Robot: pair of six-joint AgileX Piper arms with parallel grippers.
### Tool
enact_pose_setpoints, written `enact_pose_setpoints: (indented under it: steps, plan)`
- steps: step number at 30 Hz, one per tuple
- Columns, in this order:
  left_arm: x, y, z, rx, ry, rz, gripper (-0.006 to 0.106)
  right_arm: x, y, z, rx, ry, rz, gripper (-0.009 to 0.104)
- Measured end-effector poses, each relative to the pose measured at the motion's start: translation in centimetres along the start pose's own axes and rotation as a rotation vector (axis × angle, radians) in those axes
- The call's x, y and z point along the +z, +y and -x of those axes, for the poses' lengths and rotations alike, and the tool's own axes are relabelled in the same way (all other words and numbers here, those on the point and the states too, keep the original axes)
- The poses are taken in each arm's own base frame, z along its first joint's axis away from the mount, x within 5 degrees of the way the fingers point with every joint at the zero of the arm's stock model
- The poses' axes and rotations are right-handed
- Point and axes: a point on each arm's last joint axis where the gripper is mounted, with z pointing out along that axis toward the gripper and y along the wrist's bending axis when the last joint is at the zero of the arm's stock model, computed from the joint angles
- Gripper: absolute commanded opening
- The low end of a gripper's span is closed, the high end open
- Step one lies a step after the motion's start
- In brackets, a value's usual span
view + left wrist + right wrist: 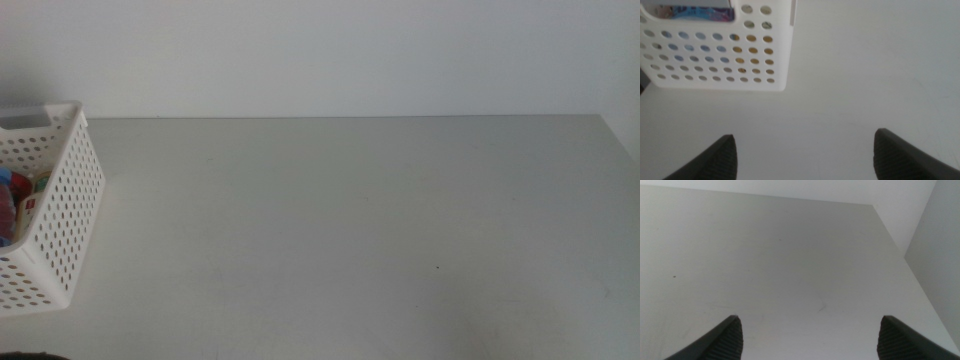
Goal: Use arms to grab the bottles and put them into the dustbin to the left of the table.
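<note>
The white perforated dustbin (62, 215) stands at the table's (360, 220) left edge. Inside it I glimpse red, blue and yellow parts of bottles (14, 205), mostly hidden by its wall. In the left wrist view the dustbin (715, 75) is just ahead of my left gripper (805, 152), and yellow and blue bottles (752, 50) show through its holes. The left jaws are open with nothing between them. My right gripper (810, 335) is also open and holds nothing, above bare tabletop (765, 255). Only a sliver of my left arm reaches into the middle view.
The table's far edge meets a white wall (320, 50). Its right edge (620, 140) shows in the middle view, and in the right wrist view the table's far right corner (875, 207) lies ahead.
</note>
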Motion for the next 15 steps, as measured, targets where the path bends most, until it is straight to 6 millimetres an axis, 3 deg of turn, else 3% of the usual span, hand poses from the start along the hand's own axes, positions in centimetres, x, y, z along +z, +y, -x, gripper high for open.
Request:
enact_pose_setpoints:
  steps: [5,10,15]
  plan:
    - [0.8,0.3,-2.3,-0.008,0.009,-0.004,0.094,0.0,0.0,0.0,0.000,0.000,0.000,0.075]
    - [0.3,0.2,-1.8,-0.018,-0.134,-0.027,0.093,0.0,0.0,0.0,0.000,0.000,0.000,0.075]
    - [0.3,0.2,-1.7,-0.019,-0.145,-0.029,0.093,0.0,0.0,0.0,0.002,0.001,-0.007,0.075]
